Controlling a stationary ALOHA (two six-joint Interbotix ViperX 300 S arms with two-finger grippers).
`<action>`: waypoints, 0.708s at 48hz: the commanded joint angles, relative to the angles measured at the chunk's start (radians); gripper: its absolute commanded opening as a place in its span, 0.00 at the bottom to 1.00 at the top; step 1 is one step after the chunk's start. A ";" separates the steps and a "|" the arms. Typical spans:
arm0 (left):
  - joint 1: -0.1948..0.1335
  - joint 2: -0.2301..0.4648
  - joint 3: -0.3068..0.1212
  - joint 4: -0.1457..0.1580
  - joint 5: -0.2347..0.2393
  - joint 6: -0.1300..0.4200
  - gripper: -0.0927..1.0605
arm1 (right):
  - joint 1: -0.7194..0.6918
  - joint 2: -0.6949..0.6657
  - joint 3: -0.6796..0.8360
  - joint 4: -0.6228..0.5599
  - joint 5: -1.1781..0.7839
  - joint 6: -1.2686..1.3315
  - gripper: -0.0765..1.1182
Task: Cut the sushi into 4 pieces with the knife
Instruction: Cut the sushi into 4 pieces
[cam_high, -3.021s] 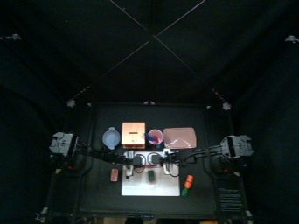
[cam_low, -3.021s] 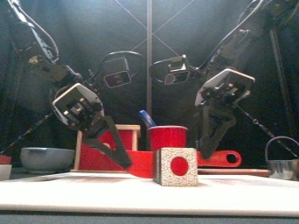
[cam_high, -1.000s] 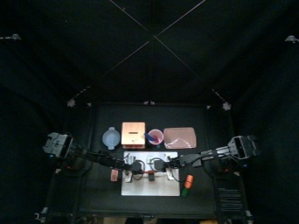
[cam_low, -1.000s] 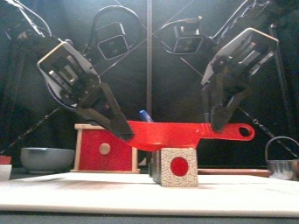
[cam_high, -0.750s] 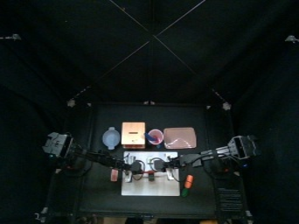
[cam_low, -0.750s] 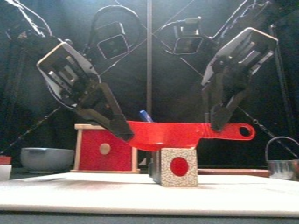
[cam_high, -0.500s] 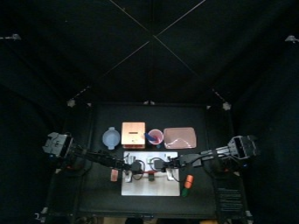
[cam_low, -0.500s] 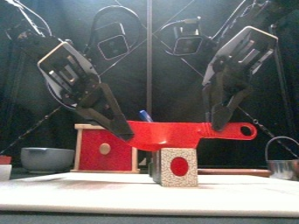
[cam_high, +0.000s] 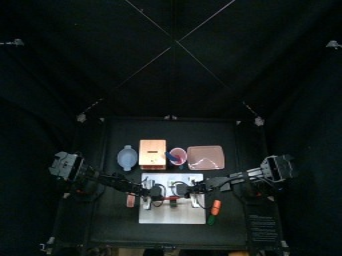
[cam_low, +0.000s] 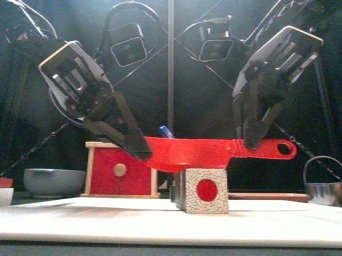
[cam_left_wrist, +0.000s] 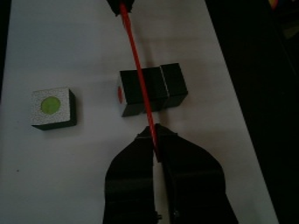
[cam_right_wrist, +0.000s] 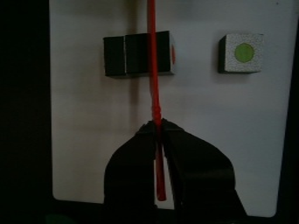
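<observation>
Both grippers hold a red toy knife (cam_low: 201, 152) level above the white cutting board (cam_high: 195, 216). My left gripper (cam_low: 138, 152) is shut on the blade end and my right gripper (cam_low: 251, 147) is shut on the handle end. Right under the blade stands the dark sushi roll (cam_left_wrist: 152, 88), its red-centred end face (cam_low: 203, 190) turned to the front. In the wrist views the knife (cam_right_wrist: 151, 61) shows edge-on as a thin red line across the roll (cam_right_wrist: 138, 54). One cut piece (cam_left_wrist: 52, 107) lies apart on the board, also seen in the right wrist view (cam_right_wrist: 243, 51).
Behind the board stand the blue-grey bowl (cam_high: 127, 157), the wooden box (cam_high: 152, 153), the red cup (cam_high: 178, 156) with a blue knife (cam_low: 163, 132), and the pink tray (cam_high: 206, 156). A metal pail (cam_low: 321, 182) sits at the far right. Small toy foods (cam_high: 214, 208) lie by the board's edges.
Three seconds ago the knife was low behind the roll; both grippers have lifted it above the roll. Over the last second it has barely moved.
</observation>
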 joint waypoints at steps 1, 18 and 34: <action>-0.009 -0.002 -0.012 0.003 0.003 0.003 0.35 | -0.005 -0.012 -0.014 -0.005 -0.006 -0.003 0.33; -0.002 0.032 -0.014 0.002 0.003 0.003 0.35 | -0.009 0.006 -0.015 -0.009 -0.015 -0.005 0.33; 0.029 0.103 -0.018 0.003 0.003 0.006 0.35 | -0.009 0.103 0.002 0.000 -0.071 -0.005 0.33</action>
